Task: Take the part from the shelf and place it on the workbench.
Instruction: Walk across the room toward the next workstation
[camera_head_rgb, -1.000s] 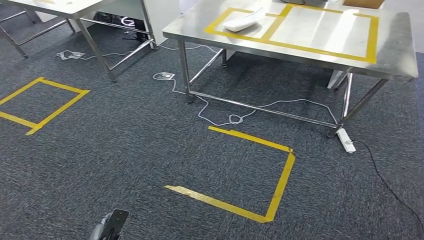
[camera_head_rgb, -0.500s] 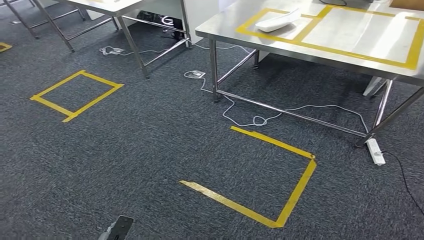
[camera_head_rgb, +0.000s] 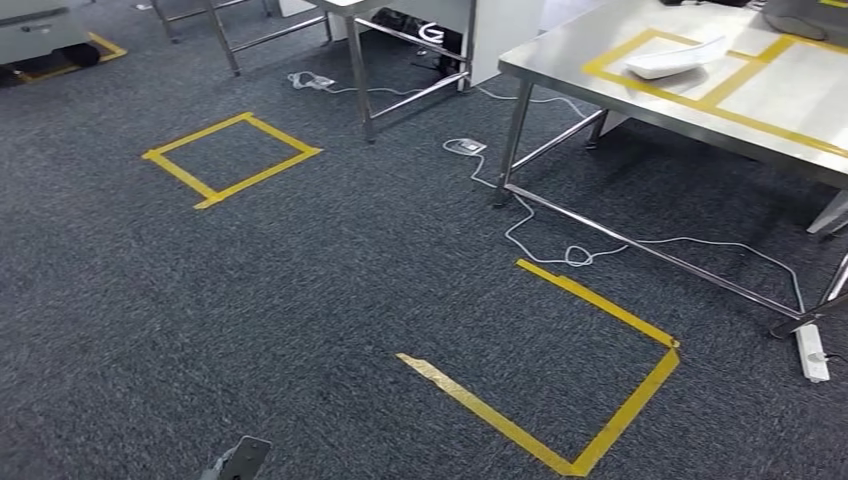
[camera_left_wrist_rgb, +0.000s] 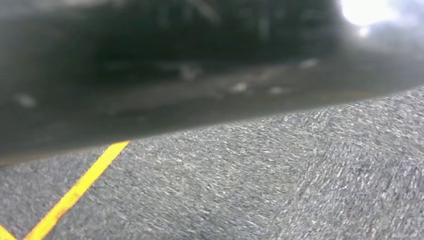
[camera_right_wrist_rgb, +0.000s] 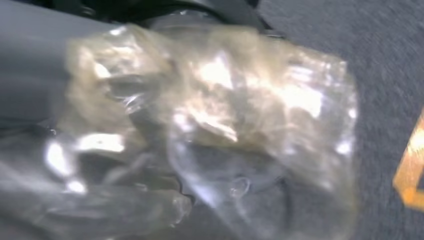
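Fingers of the right hand (camera_right_wrist_rgb: 100, 165) are wrapped around the part (camera_right_wrist_rgb: 215, 125), a crinkled clear plastic bag that hides most of them, held above the dark carpet (camera_head_rgb: 300, 290). Whether the left hand's fingers are spread or curled cannot be told. Ahead to the right stands the steel table (camera_head_rgb: 600, 85) marked with yellow tape.

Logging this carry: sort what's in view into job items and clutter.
Job items:
right hand holding the bagged part
workbench

Just lying about:
white tray
floor tape outline
white cable
power strip
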